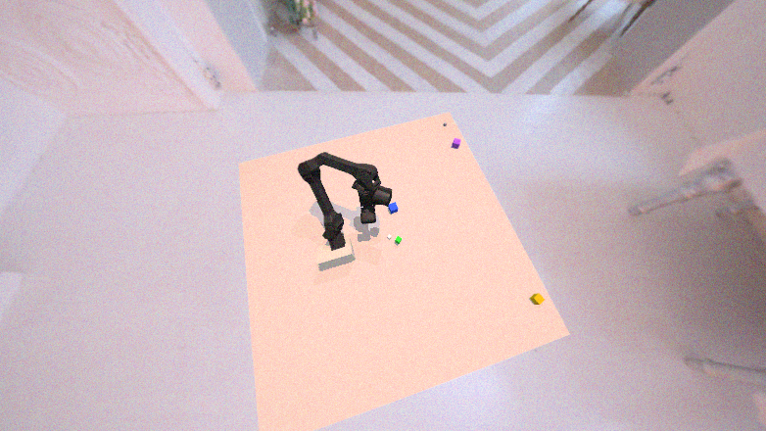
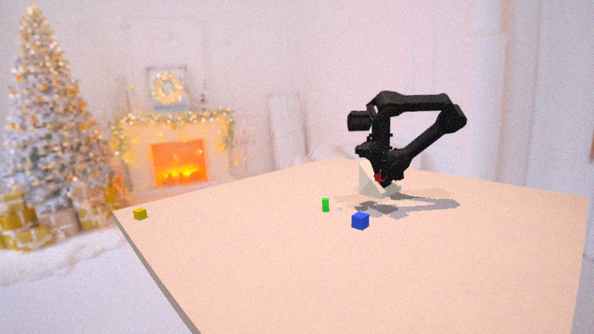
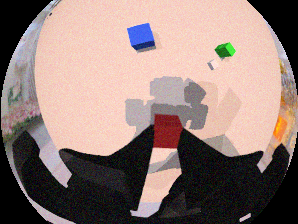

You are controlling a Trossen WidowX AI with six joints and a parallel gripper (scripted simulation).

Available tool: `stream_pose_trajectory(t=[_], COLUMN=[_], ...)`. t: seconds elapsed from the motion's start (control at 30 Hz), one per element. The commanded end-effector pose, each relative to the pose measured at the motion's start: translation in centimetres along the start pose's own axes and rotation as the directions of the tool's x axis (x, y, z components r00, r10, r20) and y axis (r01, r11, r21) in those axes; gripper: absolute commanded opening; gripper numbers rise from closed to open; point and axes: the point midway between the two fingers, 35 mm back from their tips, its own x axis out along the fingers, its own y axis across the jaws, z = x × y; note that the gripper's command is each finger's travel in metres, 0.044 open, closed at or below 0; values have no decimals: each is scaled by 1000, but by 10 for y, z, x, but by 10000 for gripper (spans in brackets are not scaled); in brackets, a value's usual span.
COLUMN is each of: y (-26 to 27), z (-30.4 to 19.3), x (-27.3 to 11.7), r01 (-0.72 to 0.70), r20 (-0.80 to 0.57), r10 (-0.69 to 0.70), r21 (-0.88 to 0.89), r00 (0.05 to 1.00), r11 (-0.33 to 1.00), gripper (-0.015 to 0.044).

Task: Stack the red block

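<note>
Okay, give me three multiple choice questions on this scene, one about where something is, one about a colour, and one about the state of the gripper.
1. Where is the green tower?
A. standing on the table, apart from the arm
B. between the gripper's fingers
C. on top of the blue block

2. What colour is the block nearest the table's left corner in the exterior view?
A. purple
B. yellow
C. white

3. What is the gripper doing?
A. open over the blue block
B. shut on nothing
C. shut on the red block, lifted off the table

Answers:
1. A: the exterior view shows the tower upright on the table, with open surface between it and the arm.
2. B: the yellow block sits alone near that corner.
3. C: the wrist view shows the red block between the fingers, and the exterior view shows it above the surface.
</note>
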Motion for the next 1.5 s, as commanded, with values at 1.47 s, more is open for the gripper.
stream_pose_trajectory(t=[1.47], y=[-125], z=[124], x=[-6], r01=[8], r20=[-1], r10=[-9], r21=[-23], r00=[1000], r11=[1000], gripper=[0])
